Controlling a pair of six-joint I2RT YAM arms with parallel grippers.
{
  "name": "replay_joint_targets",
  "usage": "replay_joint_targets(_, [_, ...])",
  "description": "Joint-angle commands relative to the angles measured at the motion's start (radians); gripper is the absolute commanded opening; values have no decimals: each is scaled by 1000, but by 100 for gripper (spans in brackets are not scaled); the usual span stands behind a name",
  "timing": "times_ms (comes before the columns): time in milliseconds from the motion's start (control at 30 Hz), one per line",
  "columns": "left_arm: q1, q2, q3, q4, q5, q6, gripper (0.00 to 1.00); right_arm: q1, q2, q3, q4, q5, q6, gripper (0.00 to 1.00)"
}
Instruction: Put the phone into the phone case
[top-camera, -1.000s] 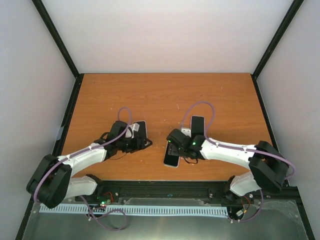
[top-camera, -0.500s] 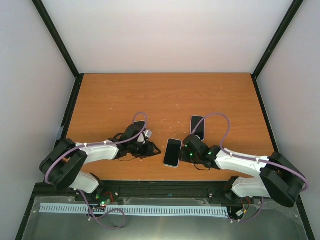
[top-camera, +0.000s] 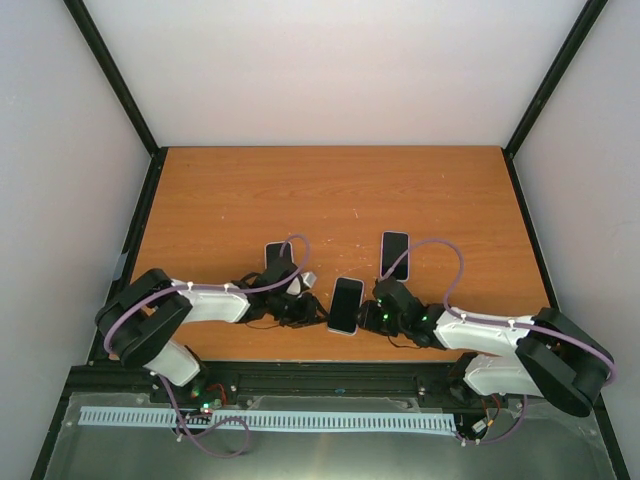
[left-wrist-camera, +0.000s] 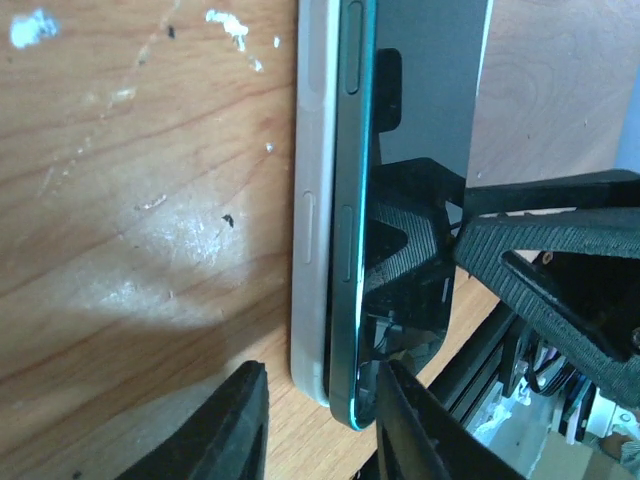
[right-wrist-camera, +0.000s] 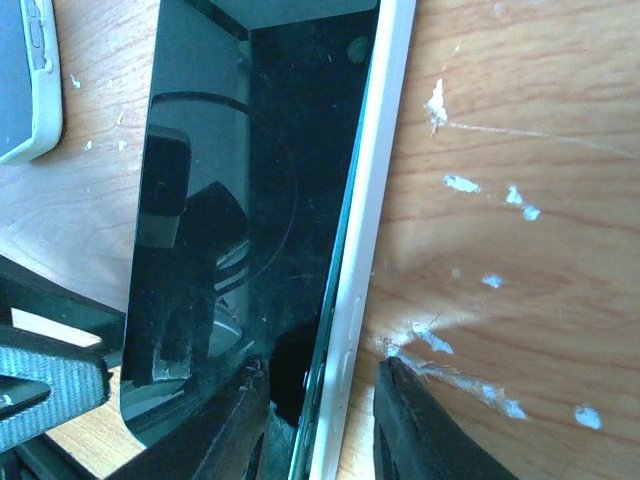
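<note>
The left arm has swung inward and the right arm has come down to the phone (top-camera: 346, 305), which lies screen-up on its pale case (left-wrist-camera: 308, 250) at the table's (top-camera: 330, 190) near middle; the left gripper (left-wrist-camera: 322, 385) and right gripper (right-wrist-camera: 322, 380) have narrowed around its opposite edges, though I cannot tell if they are pinching yet, so seating is probably starting.

- The phone (left-wrist-camera: 425, 100) lies on the white case (left-wrist-camera: 310, 220), on the brown table (left-wrist-camera: 130, 200).
- The left gripper (left-wrist-camera: 325, 425) has a finger on each side of its corner.
</note>
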Motion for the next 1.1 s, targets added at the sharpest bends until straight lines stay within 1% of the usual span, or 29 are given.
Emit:
replay_joint_targets(0, [-19, 21, 46, 32, 14, -13, 28, -6, 11, -38, 65, -42, 41, 30])
replay_joint_targets(200, [-38, 66, 105, 18, 7, -6, 10, -6, 43, -48, 128, -67, 73, 24])
replay_joint_targets(267, [-47, 78, 128, 7, -2, -6, 6, -6, 50, -57, 150, -72, 82, 23])
replay_joint_targets(367, [-56, 91, 148, 3, -24, -4, 3, -5, 70, -57, 151, -71, 85, 18])
replay_joint_targets(533, [-61, 139, 151, 17, -45, -19, 2, 4, 105, -62, 137, -36, 90, 15])
replay_joint_targets(600, [-63, 139, 151, 17, -50, -25, 4, 6, 118, -64, 129, -19, 89, 14])
replay_joint_targets(700, [-63, 120, 156, -5, -64, -32, 11, 6, 118, -59, 117, 1, 81, 13])
replay_joint_targets(833, [-55, 78, 169, -62, -111, -29, 17, 5, 67, 9, 4, 44, 30, 13])
replay_joint_targets(933, [-41, 60, 167, -69, -112, -29, 26, 6, -6, 38, -89, 75, 8, 19])
replay_joint_targets(1000, [-40, 58, 174, -81, -122, -23, 28, 6, -49, 44, -121, 77, 8, 26])
replay_joint_targets(1067, [-40, 67, 179, -88, -136, -16, 28, 5, -73, 43, -134, 63, 17, 29])
